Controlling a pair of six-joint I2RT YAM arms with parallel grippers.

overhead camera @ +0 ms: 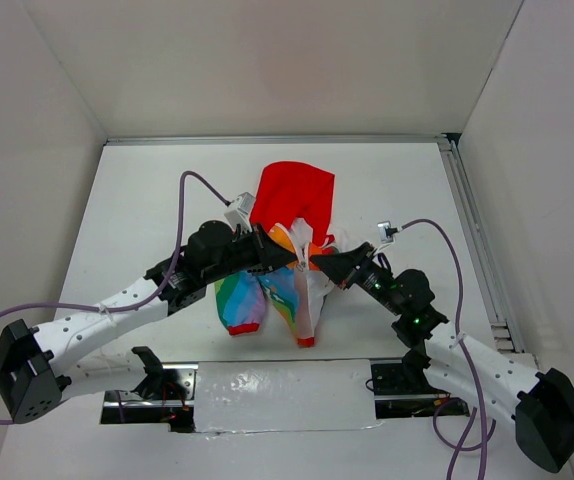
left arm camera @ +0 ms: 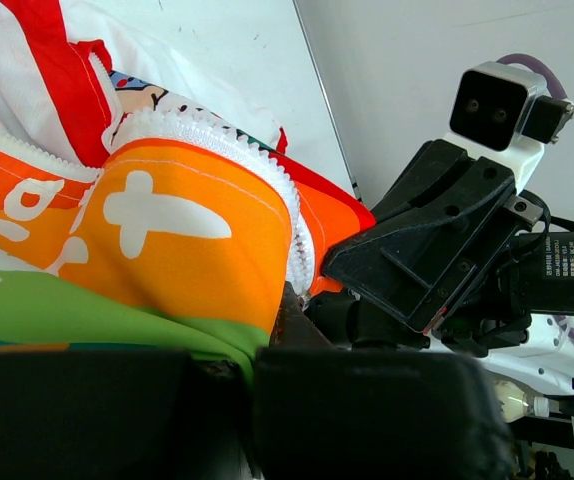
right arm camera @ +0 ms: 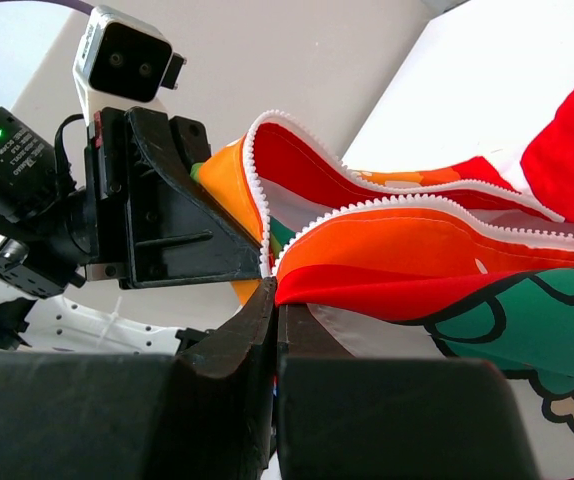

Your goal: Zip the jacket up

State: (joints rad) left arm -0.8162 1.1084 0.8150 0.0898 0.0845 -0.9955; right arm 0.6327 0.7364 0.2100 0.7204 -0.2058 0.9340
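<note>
you are looking down on a white worktop (overhead camera: 157, 190) where a small hooded jacket (overhead camera: 285, 292) lies near the middle, between the two arms. its red hood (overhead camera: 292, 195) points toward the far side and its rainbow-striped front reaches toward the arm bases. the two front edges stand apart, unzipped, each lined with white zipper teeth (right arm camera: 387, 215). the left end effector (overhead camera: 270, 256) comes in from the left and meets the jacket just below the hood; in the left wrist view its black fingers (left arm camera: 367, 410) are pressed together on orange and green fabric beside the zipper edge. the right end effector (overhead camera: 314, 262) comes in from the right, close beside the left one; in the right wrist view its fingers (right arm camera: 237, 350) are pinched shut on the red and orange front edge, right where the two rows of teeth come together. the cloth between the two grips is lifted and folded.
</note>
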